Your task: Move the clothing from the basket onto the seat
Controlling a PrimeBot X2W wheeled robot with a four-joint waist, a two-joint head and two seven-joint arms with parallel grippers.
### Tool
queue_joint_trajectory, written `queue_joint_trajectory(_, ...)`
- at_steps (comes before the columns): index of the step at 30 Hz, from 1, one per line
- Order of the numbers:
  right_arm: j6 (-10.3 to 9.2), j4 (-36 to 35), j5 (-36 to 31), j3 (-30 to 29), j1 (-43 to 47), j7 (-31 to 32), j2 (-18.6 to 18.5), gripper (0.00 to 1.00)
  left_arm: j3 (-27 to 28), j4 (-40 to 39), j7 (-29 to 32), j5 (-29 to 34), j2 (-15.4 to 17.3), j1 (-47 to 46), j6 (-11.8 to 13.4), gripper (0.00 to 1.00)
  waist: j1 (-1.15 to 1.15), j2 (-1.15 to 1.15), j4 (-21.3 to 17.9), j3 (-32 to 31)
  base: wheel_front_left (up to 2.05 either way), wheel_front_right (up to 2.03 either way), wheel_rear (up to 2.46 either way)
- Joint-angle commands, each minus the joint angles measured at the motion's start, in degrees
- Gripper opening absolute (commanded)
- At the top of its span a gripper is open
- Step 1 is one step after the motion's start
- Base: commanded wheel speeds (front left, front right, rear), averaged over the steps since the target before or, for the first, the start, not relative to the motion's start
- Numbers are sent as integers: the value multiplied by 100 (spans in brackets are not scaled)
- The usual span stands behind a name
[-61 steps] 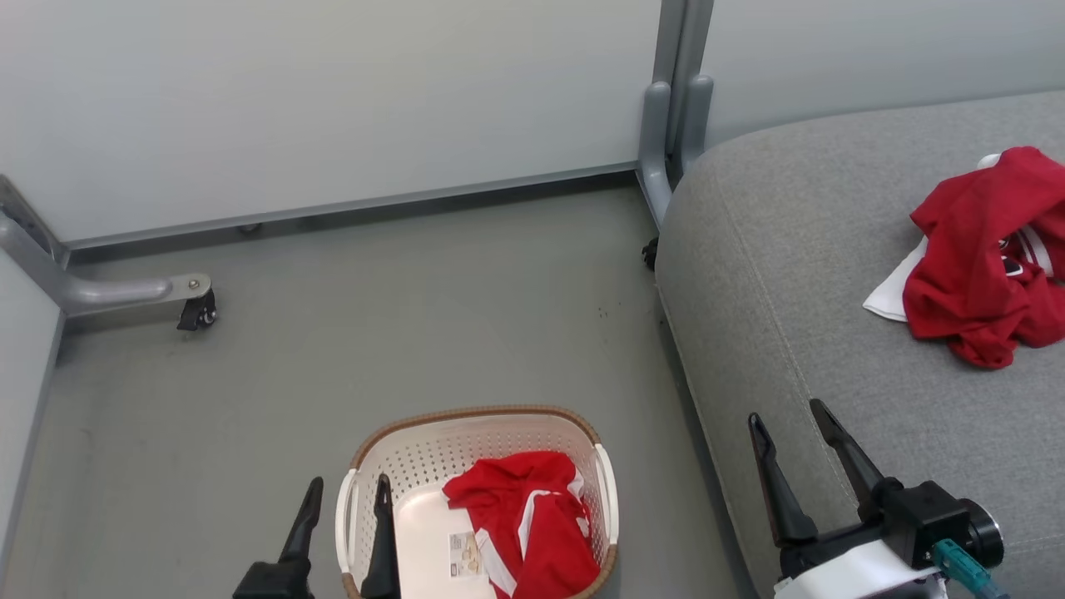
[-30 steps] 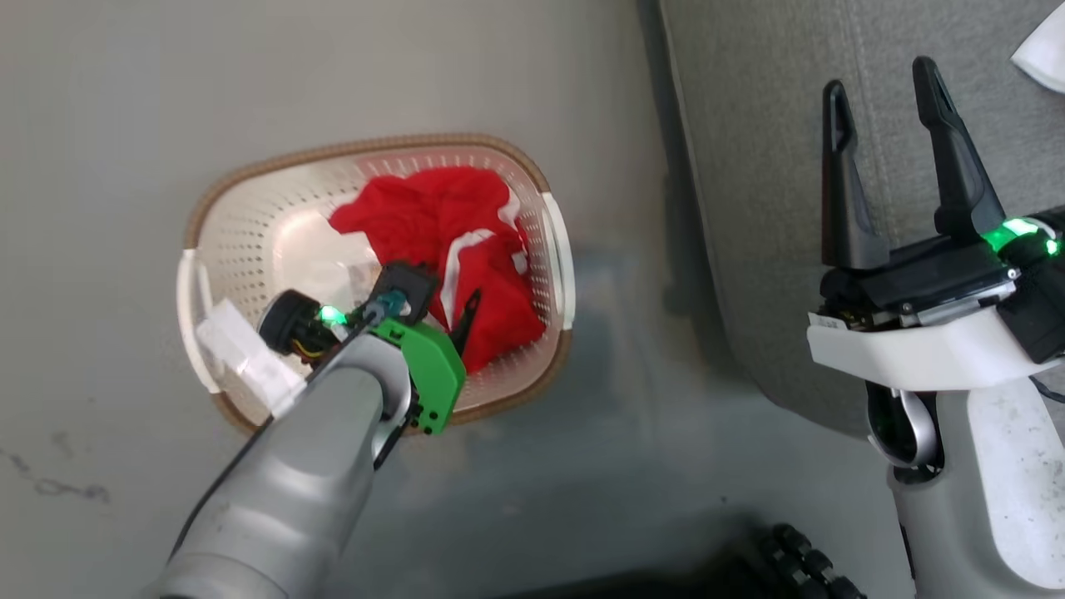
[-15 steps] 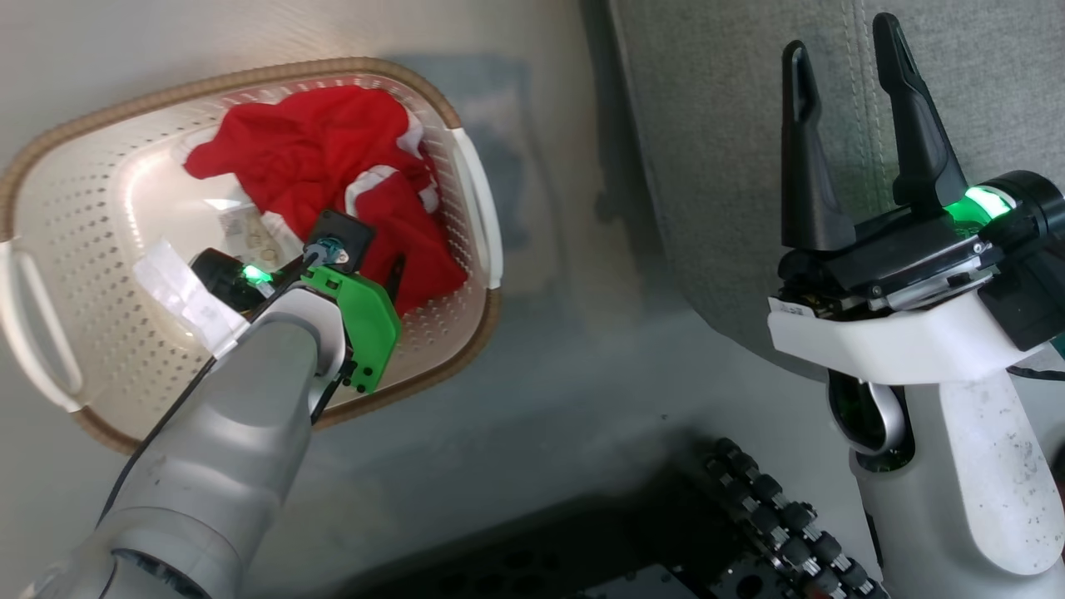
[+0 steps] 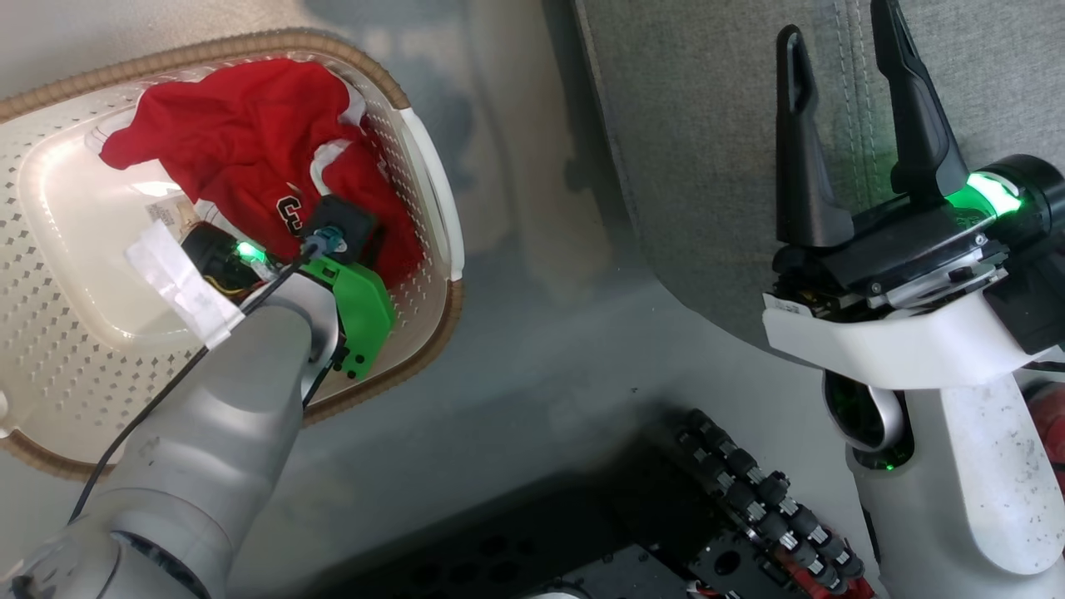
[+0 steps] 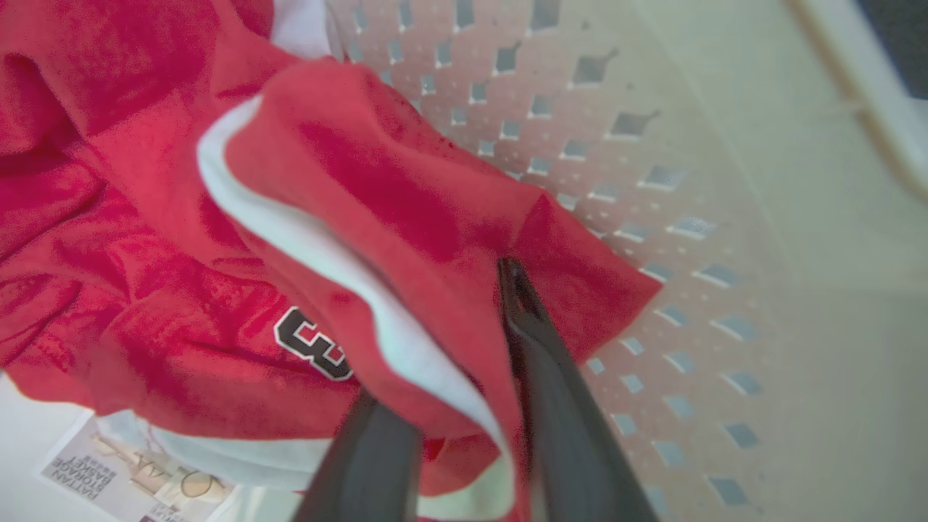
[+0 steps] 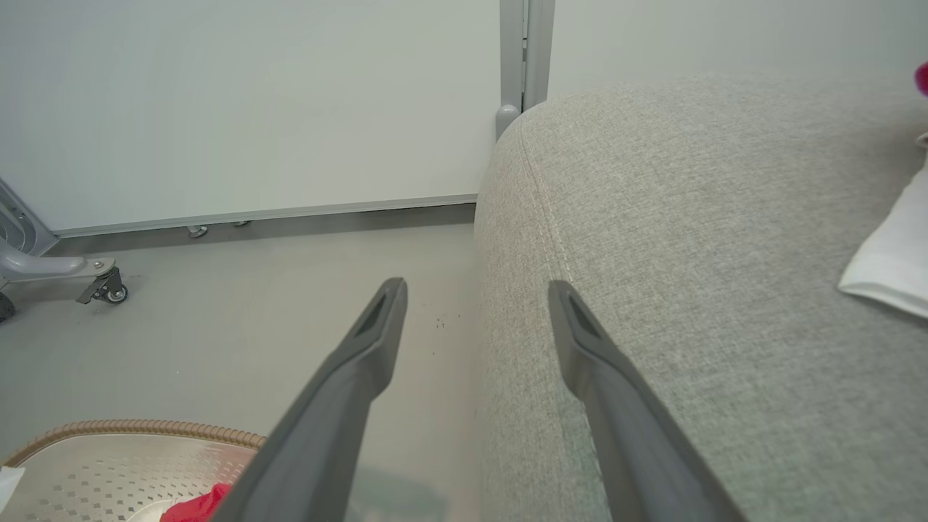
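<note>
left jaws pinching the red jersey [image 4: 250,158] inside the basket [image 4: 50,333], right jaws wide open by the seat [image 4: 691,166].
we see the jersey crumpled in the basket against the wall nearest the seat, a black-and-white 3 showing on it. in the left wrist view a fold with white trim sits between the 2 dark fingers [image 5: 551,391], which close on it just beside the perforated wall; 1 fingertip is hidden under the cloth. a printed label [image 5: 94,475] lies on the basket's bottom beside the jersey. the basket stands on the grey floor [image 4: 516,249], near the seat but apart from it. the right jaws hold nothing and hang at the seat's rounded edge, 1 finger over the floor and 1 over the cushion. a white piece of cloth [image 6: 895,264] lies further along the seat.
</note>
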Motion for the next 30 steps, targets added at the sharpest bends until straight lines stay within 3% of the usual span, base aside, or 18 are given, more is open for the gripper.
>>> queue_joint_trajectory(1, -4, 14, -44, -6, -7, -18, 2, 100, -37, -5, -77, 3, -45, -71, -14, 0, -1, 0, 71, -95, 0, 0, 0)
queue_joint_trajectory(7, -4, 70, -111, -30, 39, -18, 1, 100, 85, -77, -415, -189, -93, 217, -1, 0, -1, 0, 305, -570, 0, 0, 0)
queue_joint_trajectory(12, -4, 160, -176, -37, 185, -18, -48, 100, 432, -810, -443, -108, 23, 646, 271, 0, -1, 0, 524, -1130, 0, 0, 0)
queue_joint_trajectory(20, -4, 362, -285, 1, 641, -18, -180, 100, 1265, -2015, -439, 265, 81, 1863, 492, 0, -1, 0, 935, -2352, 0, 0, 0)
queue_joint_trajectory(30, -4, 705, -383, 176, 1431, -18, -249, 100, 2524, -3298, -441, 957, -69, 3468, 549, 0, -1, 0, 1178, -4066, 0, 0, 0)
